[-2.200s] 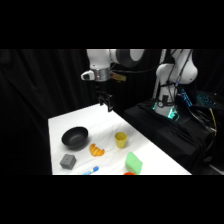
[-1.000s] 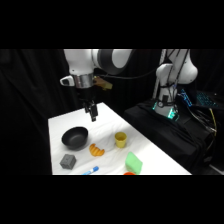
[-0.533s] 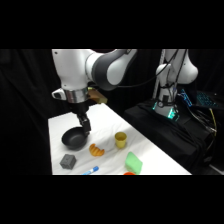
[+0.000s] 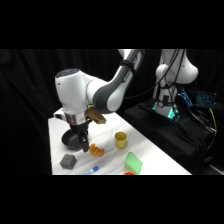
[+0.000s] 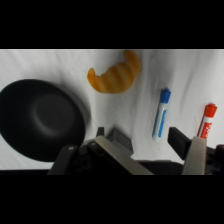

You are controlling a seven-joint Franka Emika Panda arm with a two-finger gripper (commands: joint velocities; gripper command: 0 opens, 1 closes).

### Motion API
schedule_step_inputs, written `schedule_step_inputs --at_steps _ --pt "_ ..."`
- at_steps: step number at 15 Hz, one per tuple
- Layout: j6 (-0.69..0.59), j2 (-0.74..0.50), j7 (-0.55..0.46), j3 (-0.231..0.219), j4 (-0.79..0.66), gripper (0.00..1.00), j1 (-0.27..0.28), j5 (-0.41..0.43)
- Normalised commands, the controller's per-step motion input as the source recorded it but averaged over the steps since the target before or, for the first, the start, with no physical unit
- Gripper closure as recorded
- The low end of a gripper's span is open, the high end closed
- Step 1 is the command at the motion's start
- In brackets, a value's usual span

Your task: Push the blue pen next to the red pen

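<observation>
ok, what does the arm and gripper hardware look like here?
White Franka arm with glossy rounded shells and dark grey bands at the joints. A tan block sits on the wrist. The gripper is black; in the wrist view its linkage is black and the fingers look pale metallic. Dark cables hang near the base.

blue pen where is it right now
In the wrist view the blue pen lies on the white table, right of centre, between the orange ridged lump and the red pen, apart from both.

The white table (image 4: 150,150) carries a black bowl (image 5: 40,120), orange lump (image 5: 116,75), blue pen (image 5: 161,112), red pen (image 5: 206,120), grey cube (image 4: 68,161), yellow cup (image 4: 120,140) and, seemingly, a green block (image 4: 133,162).
</observation>
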Motion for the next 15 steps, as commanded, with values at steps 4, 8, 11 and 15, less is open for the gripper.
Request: schedule_step_inputs --at_steps 4,8,11,15 --pt "0.17 0.22 0.11 -0.058 0.21 0.0 0.082 0.042" --pt "0.13 0.24 0.07 -0.087 0.25 0.0 0.075 0.032" --pt "0.08 0.25 0.06 -0.098 0.29 0.0 0.073 0.025" --pt "0.04 0.24 0.06 -0.091 0.31 0.0 0.084 0.021"
